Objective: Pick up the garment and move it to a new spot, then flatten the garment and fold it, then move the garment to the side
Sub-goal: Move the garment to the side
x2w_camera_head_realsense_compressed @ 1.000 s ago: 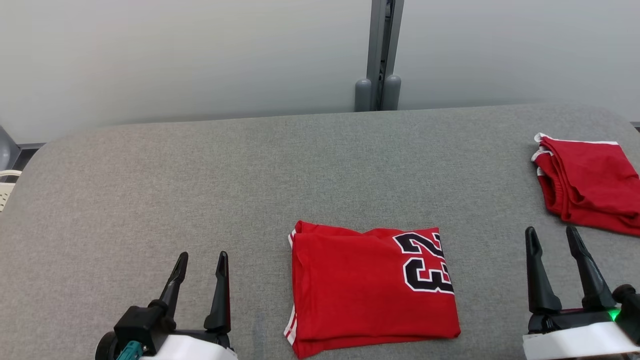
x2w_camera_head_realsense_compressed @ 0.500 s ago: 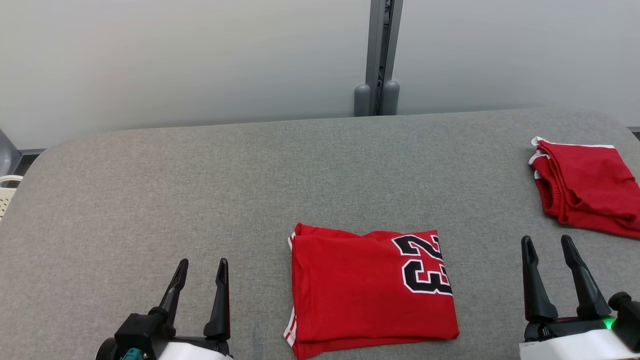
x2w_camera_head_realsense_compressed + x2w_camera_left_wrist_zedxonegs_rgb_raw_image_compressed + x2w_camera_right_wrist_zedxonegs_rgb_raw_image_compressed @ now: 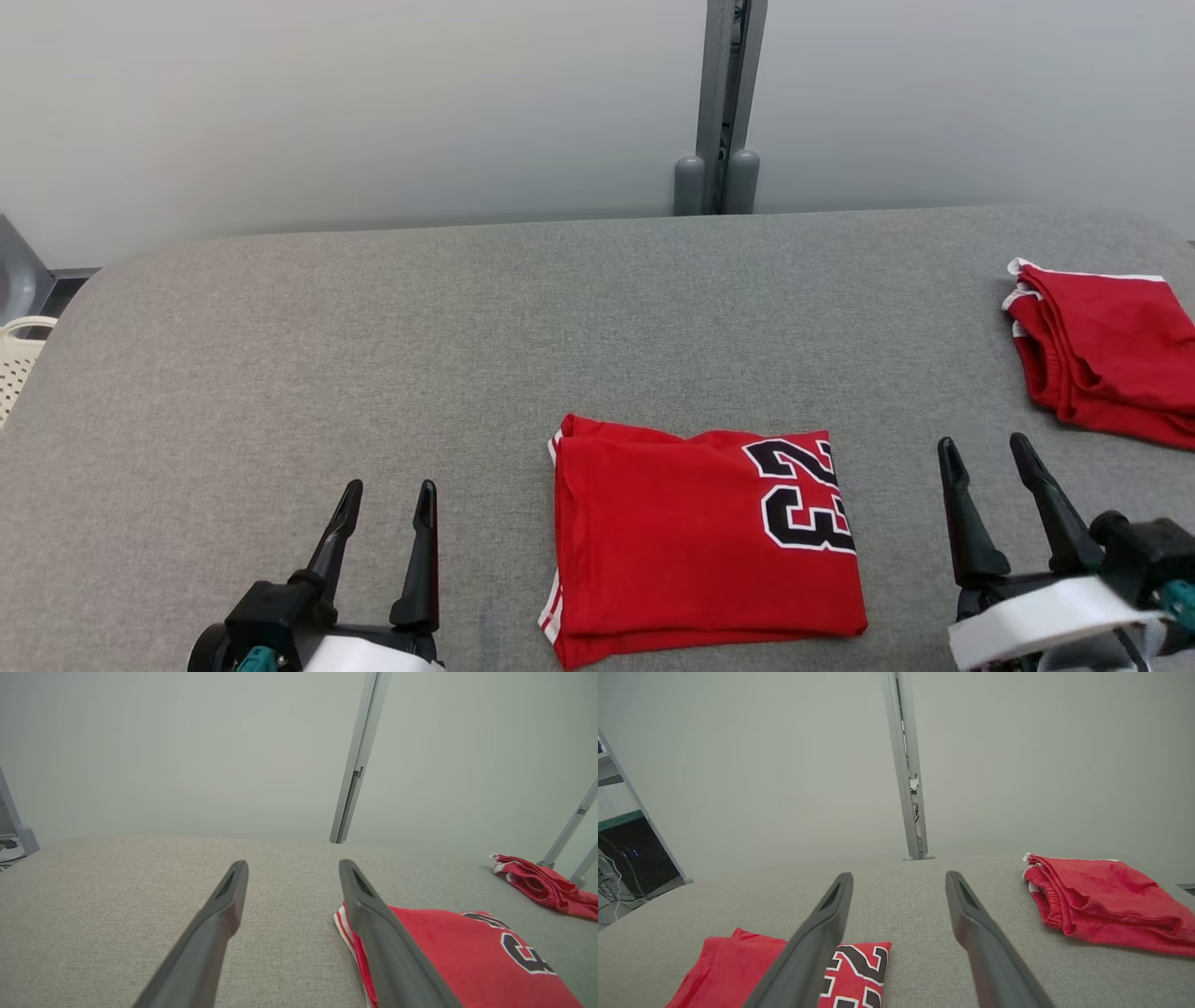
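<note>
- The head view takes in part of the grey table, with a grey post standing behind its far edge. The right wrist view adds a dark shelf with loose cables far left of that post. The left wrist view adds two slanted rails to the post's right.
- The folded red garment (its number 23 faces up on the right part) lies flat on the table, straight towards the robot from the post.
- The left gripper is left of the post's line and well apart from the garment, fingers spread and empty. The right gripper, likewise spread and empty, is right of that line, near the garment's right edge but not touching it.
- A second red cloth lies far right of the post at the table's right edge. Bare table stretches left of the post to the rounded corner, and a pale basket stands beyond it.
</note>
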